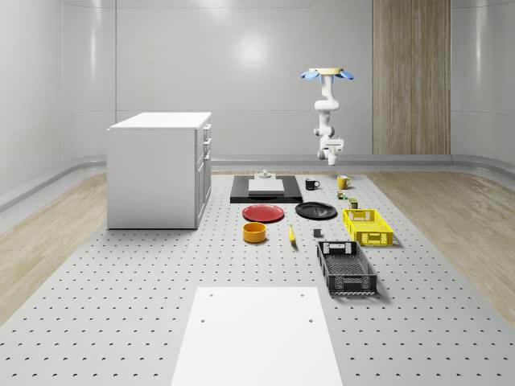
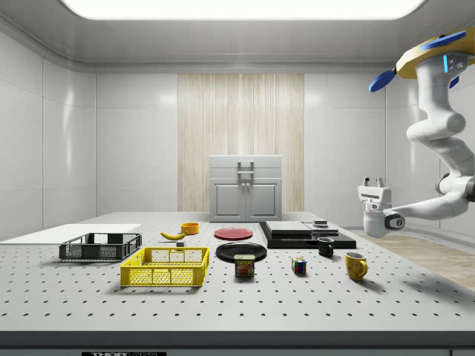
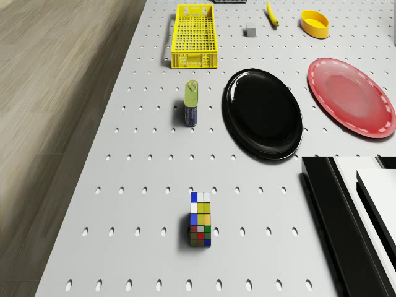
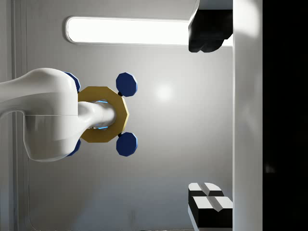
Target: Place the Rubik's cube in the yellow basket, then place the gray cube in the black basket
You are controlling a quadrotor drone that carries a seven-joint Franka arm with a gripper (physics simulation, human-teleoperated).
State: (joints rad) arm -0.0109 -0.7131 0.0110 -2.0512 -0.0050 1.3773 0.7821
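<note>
The Rubik's cube (image 3: 200, 221) (image 2: 298, 265) sits on the perforated table beside a yellow mug (image 2: 355, 265). A small gray cube (image 3: 250, 30) (image 1: 318, 233) lies between the yellow basket (image 3: 194, 36) (image 1: 368, 226) and a banana. The black basket (image 1: 346, 268) (image 2: 100, 246) stands nearer the table's front in the whole-scene view. The drone (image 1: 327, 74) hovers high over the far end of the table, above the mugs. My gripper (image 2: 371, 183) (image 4: 210, 120) hangs well above the table, turned upward toward the drone, open and holding nothing.
A Spam can (image 3: 192, 103) stands between the Rubik's cube and the yellow basket. A black plate (image 3: 263, 111), a red plate (image 3: 351, 96), a yellow bowl (image 3: 314, 23) and a black mug (image 2: 325, 247) are nearby. A white cabinet (image 1: 159, 169) stands at the whole-scene view's left.
</note>
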